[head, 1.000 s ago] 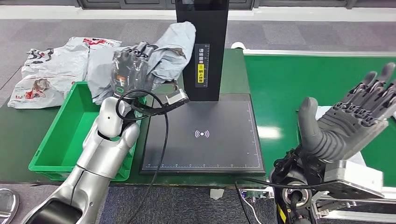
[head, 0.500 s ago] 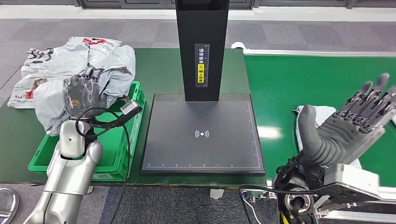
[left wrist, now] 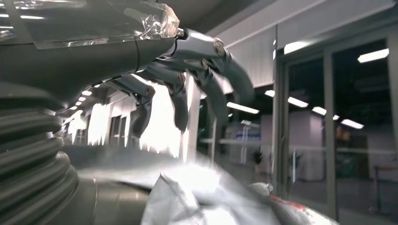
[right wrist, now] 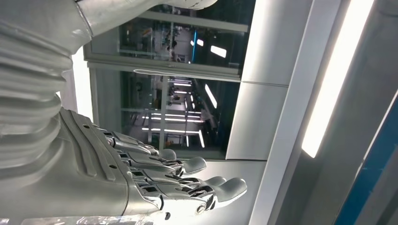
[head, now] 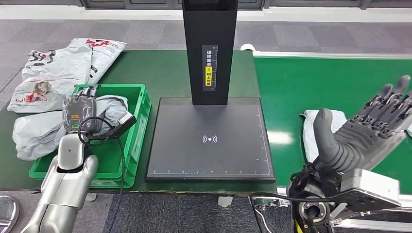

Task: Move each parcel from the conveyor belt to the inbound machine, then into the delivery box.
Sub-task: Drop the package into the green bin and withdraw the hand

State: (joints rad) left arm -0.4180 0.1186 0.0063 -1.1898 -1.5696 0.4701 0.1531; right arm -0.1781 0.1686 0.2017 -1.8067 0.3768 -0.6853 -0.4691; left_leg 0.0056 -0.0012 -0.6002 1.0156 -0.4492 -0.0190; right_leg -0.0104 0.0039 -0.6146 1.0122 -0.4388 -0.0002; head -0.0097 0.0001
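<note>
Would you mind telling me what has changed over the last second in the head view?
The left hand carried the grey parcel leftward and down from beside the scanner column to the green box, where it now drapes over the box's left rim. The hand has opened and no longer grips it. The right hand stayed raised and open; a white parcel came into view on the conveyor behind it.

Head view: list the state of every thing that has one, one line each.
Left hand: over the green bin, on the grey parcel.
Grey parcel: draped over the green bin's rim.
Scanner pad: bare.
White parcel: flat on the conveyor belt.
Right hand: open, raised, empty.
</note>
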